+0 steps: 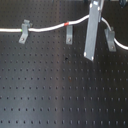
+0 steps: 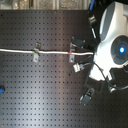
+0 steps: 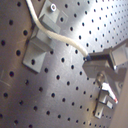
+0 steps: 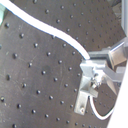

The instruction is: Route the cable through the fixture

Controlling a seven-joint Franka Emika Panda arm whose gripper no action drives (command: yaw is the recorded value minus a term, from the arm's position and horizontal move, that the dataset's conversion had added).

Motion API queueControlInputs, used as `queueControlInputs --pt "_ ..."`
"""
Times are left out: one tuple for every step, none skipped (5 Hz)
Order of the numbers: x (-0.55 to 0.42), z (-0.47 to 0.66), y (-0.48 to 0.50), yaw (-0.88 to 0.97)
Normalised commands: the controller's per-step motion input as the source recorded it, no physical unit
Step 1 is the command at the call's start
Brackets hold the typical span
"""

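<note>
Hand [image 3: 89, 59] clamped on the cable [image 1: 50, 28] in the first wrist view, just beside a clip [image 3: 41, 42]. Cable runs along the counter's [image 1: 60, 95] far edge in the first exterior view, through three clips. Near half of counter open.

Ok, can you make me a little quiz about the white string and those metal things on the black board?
1. True or false: the cable passes through the clip at the first exterior view's left.
2. What colour is the short band on the cable? A) blue B) red C) yellow
3. Fill the gap: in the first exterior view, ___ metal clips stand on the board.

Key: 1. True. 2. B. 3. Three: the left clip, the middle clip and the right clip.
</note>
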Motion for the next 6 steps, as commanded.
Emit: queueControlInputs --pt "0.033 0.33 0.121 -0.07" --pt "0.026 0.11 0.066 -0.03" --pt "0.031 0.27 0.096 -0.04" --pt "0.053 0.60 0.139 -0.11" --pt "0.067 0.52 0.180 0.00" --pt "0.020 0.21 0.058 0.00"
